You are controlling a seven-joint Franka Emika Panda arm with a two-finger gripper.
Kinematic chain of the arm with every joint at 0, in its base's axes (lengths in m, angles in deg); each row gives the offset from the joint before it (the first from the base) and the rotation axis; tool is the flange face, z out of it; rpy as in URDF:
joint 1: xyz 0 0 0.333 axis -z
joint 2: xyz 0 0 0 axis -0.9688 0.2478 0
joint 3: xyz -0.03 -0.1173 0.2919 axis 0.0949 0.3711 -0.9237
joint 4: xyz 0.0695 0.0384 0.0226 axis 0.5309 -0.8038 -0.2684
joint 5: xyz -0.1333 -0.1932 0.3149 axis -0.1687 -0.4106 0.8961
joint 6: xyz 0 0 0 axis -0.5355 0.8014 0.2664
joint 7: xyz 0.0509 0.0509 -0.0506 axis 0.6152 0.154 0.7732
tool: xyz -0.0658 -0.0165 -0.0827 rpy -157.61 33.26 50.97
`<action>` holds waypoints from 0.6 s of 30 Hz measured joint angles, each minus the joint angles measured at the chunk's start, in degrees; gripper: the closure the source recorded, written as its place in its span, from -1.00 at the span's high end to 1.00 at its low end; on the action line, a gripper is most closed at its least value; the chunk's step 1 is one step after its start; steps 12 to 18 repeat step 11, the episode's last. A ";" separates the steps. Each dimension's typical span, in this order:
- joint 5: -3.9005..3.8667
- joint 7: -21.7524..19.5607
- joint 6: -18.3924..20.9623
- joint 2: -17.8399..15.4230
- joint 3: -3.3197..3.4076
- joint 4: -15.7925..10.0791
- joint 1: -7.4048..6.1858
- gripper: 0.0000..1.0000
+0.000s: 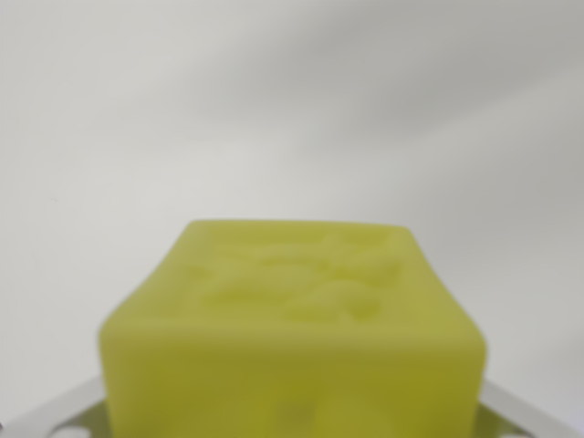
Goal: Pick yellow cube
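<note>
Yellow cube (pixel 294 342), blurred close-up, embossed top face, rounded edges

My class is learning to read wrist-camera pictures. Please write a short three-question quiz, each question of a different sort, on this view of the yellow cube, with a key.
1. True or false: the yellow cube fills the lower middle of the wrist view.
2. Multiple choice: the cube's top face looks (A) flat and plain, (B) embossed with raised shapes, (C) covered by a lid.
3. Fill in: pale metal parts show at the bottom corners, one at the wrist view's left; the surface behind the cube is plain ____.

Key: 1 true; 2 B; 3 white.
</note>
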 joint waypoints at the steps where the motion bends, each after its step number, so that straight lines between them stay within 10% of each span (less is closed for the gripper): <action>1: 0.00 0.00 0.22 -0.12 0.00 0.10 0.00 -1.00; 18: 0.01 0.01 0.50 -0.27 0.00 0.23 0.00 -1.00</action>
